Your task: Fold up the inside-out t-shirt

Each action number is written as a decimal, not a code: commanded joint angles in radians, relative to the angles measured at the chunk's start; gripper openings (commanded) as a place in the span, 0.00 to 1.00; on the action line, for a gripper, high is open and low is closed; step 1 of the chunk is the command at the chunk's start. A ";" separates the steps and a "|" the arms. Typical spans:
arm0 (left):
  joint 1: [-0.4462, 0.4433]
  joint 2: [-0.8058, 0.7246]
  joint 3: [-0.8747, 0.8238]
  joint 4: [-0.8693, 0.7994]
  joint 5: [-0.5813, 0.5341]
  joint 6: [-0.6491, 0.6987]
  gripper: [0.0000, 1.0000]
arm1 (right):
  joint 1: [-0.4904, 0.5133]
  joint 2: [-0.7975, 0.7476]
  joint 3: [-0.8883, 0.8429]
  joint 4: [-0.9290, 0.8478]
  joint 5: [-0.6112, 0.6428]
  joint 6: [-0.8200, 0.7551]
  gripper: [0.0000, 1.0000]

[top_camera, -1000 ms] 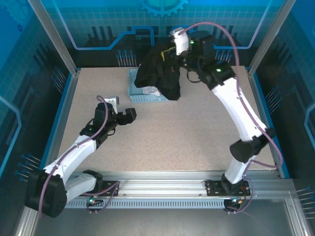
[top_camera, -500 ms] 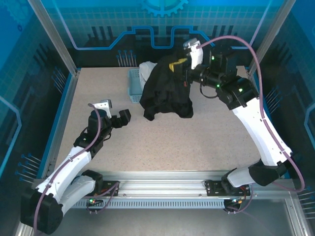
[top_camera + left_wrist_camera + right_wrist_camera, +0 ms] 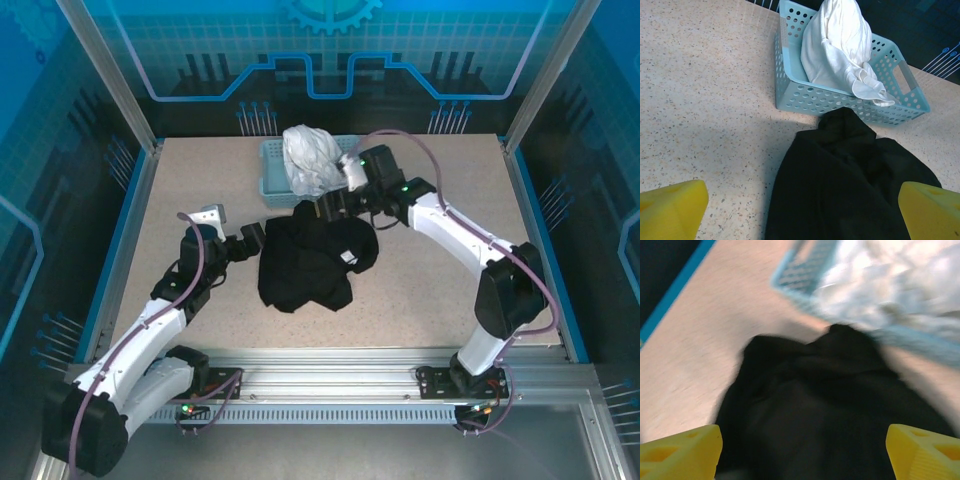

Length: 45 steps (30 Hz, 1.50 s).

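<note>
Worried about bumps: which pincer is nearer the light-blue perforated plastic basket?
Right. The right pincer is just in front of the basket, at the far edge of the crumpled black cloth t-shirt; the left pincer is farther off, by its left edge.

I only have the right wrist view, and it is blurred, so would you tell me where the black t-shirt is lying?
Observer: The t-shirt lies crumpled on the table, just in front of the basket.
Operator: Thank you. Is anything inside that basket?
Observer: Yes, a white garment is piled in it, with one end hanging over the near wall.
Operator: And where is the left arm?
Observer: The left gripper sits at the t-shirt's left edge, well above the table, jaws open.
</note>
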 commanded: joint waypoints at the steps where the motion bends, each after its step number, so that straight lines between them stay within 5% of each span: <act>1: -0.006 -0.013 -0.020 0.004 0.008 -0.026 0.99 | -0.091 0.105 0.120 0.012 0.182 -0.021 0.84; 5: -0.007 -0.017 -0.021 -0.006 0.016 -0.028 0.99 | -0.134 0.322 0.332 -0.097 0.270 -0.026 0.80; 11: -0.008 -0.030 -0.020 -0.037 0.014 -0.024 0.99 | -0.171 0.645 0.719 -0.308 0.245 0.022 0.70; 14: -0.008 -0.043 -0.023 -0.049 0.005 -0.015 0.99 | -0.181 0.770 0.879 -0.391 0.216 0.055 0.61; 18: -0.008 -0.062 -0.028 -0.060 -0.002 -0.012 0.99 | -0.220 0.839 0.974 -0.446 0.199 0.128 0.35; 22: -0.008 -0.072 -0.035 -0.060 -0.003 -0.010 0.99 | -0.286 0.755 0.813 -0.339 0.156 0.219 0.16; 35: -0.008 -0.123 -0.064 -0.061 0.008 -0.021 0.99 | -0.643 0.126 -0.166 0.210 0.206 0.552 0.08; 45: -0.008 -0.106 -0.064 -0.036 0.045 -0.036 0.99 | -0.730 -0.066 -0.437 0.341 0.432 0.933 0.04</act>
